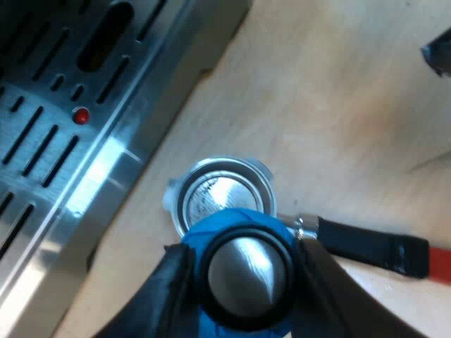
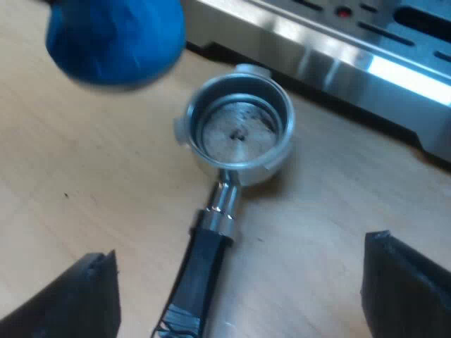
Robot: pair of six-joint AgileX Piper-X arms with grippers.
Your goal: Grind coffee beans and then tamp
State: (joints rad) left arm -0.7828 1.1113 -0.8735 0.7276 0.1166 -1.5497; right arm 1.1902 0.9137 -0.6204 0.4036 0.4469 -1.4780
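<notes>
Espresso machine [image 1: 63, 141]: the steel drip tray with dark slots is the part seen from the left wrist; its bright front edge [image 2: 366, 56] is seen from the right wrist. A small red dot [image 1: 82, 116] sits among the slots.

Table [image 1: 338, 127]: light wood. The machine stands on it.

Right gripper [image 2: 239, 282]: the two black fingers [image 2: 405, 282] are spread wide with nothing between them. It hangs over the table above the holder's handle, one finger to each side and both clear of it.

Left gripper [image 1: 246, 292]: the fingers [image 1: 173, 289] are pressed against opposite sides of the tamper, pinching it. It hangs over the table next to the holder's basket.

Metal holder [image 1: 225, 190]: loose, lying flat on the table just beside the drip tray's front edge, basket mouth up. The basket floor [image 2: 239, 134] reads as shiny metal with a few dark specks. The dark handle [image 1: 366, 246] points away from the machine and ends in red [image 1: 440, 264].

Tamper [image 1: 243, 229]: blue body, round metal face inside a black ring. It is held off the table. From the left wrist it overlaps the near rim of the basket. From the right wrist the blue body [image 2: 116, 39] sits apart from the basket, bare wood showing between them, so it is near the basket and not in it
</notes>
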